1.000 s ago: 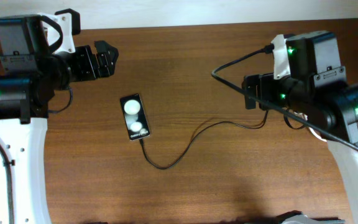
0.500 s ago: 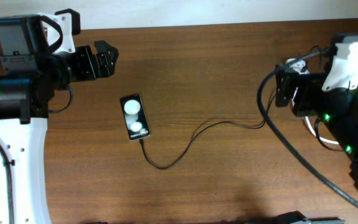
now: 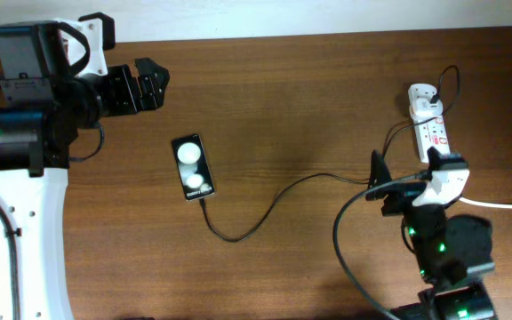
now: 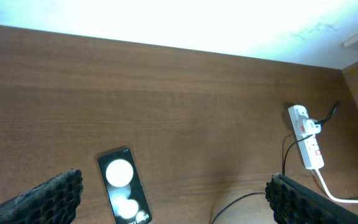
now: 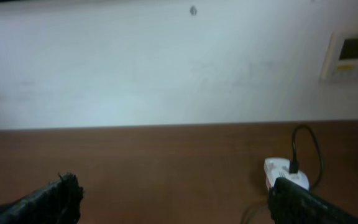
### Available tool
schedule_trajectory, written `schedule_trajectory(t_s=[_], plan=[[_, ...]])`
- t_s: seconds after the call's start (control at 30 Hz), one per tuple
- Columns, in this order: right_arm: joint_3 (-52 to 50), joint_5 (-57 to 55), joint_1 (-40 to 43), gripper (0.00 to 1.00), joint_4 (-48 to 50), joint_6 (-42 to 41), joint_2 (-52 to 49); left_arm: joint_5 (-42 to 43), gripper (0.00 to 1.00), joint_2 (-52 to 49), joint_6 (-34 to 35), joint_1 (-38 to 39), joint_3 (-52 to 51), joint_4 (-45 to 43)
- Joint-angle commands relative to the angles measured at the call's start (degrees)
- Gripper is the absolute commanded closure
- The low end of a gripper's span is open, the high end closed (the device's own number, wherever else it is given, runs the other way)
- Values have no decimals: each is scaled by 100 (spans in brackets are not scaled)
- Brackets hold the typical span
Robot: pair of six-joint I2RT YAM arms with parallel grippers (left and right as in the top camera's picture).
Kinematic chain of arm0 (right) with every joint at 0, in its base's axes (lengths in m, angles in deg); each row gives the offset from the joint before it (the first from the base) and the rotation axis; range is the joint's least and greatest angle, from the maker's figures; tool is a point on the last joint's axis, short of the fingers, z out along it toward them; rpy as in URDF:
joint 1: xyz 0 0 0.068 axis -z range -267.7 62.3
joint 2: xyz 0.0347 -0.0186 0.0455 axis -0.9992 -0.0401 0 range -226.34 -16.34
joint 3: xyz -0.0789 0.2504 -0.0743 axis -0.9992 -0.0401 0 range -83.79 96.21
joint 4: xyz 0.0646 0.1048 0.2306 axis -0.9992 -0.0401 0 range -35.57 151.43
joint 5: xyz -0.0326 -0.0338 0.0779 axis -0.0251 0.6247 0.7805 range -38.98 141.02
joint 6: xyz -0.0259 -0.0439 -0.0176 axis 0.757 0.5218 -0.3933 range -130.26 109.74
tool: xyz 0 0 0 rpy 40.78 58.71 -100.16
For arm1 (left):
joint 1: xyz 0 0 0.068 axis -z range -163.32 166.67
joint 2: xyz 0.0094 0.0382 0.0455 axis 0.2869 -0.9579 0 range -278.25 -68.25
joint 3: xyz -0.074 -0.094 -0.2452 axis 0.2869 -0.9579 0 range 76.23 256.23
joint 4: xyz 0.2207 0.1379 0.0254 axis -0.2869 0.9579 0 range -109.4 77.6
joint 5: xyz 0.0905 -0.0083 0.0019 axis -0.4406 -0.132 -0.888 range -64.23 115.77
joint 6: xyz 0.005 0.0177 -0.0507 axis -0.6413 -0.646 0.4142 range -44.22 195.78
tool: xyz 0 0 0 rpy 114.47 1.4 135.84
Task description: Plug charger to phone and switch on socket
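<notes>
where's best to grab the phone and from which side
Pinch the phone across its two long edges, straight down from above: it lies flat on the table, so its narrow width likely suits the jaws. Keep to the end away from the charger.

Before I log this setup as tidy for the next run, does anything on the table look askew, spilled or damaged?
Nothing stands out. The phone lies flat, slightly angled; the charger loops loosely from its short end toward the socket.

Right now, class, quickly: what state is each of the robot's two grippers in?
Left gripper: open, holding nothing.
Right gripper: open, holding nothing.
</notes>
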Motion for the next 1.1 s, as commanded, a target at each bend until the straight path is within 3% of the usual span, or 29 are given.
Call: schedule_trajectory(t_s=[0.0, 0.23, 0.6, 0.8, 1.07], plan=[[-715, -26, 26, 1, 319, 2, 605, 17, 1, 35, -52, -13, 72, -15], [-1716, -87, 87, 1, 409, 0, 1707, 17, 1, 35, -52, -13, 72, -15], [-2658, -90, 133, 1, 533, 0, 2393, 17, 1, 35, -52, -13, 72, -15], [-2706, -133, 133, 1, -39, 7, 2699, 17, 1, 35, -52, -13, 72, -15], [-2706, -70, 133, 1, -33, 2, 2699, 17, 1, 35, -52, -13, 72, -15]])
